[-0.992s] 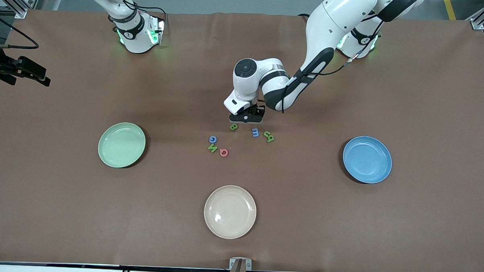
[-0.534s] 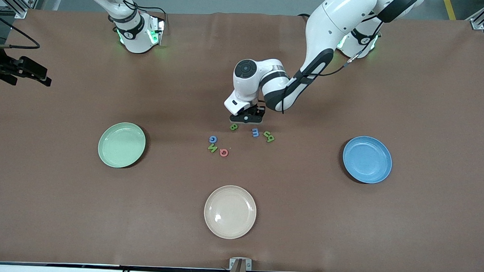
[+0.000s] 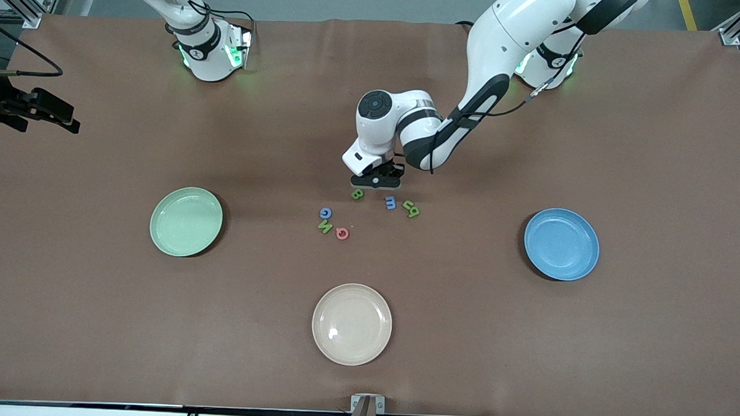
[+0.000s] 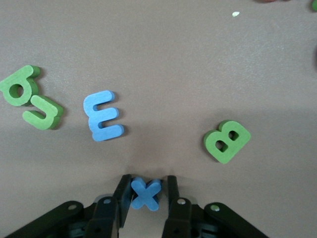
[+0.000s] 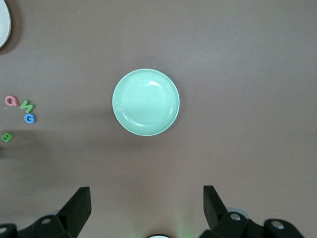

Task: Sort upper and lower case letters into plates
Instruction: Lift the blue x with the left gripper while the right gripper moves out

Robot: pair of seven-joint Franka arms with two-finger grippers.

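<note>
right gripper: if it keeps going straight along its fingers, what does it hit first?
Most likely the green plate: the open right gripper points down at it and nothing shows in between. It hangs high above the table, and the plate sits a little off the fingers' line, so it might meet bare table beside the rim.

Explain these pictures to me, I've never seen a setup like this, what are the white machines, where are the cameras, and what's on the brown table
The white machines are two robot arms, each ending in a two-finger gripper. One picture looks down from a high camera facing them; the other two come from cameras on the arms' wrists.

On the table lie three plates: a mint green plate, a blue plate and a beige plate nearest the front camera. Small toy letters sit in the middle, among them a green B, a blue m and a pink Q.

The left gripper is down at the table, its fingers closed on a blue x. The right gripper waits open and empty above the green plate's end of the table.
</note>
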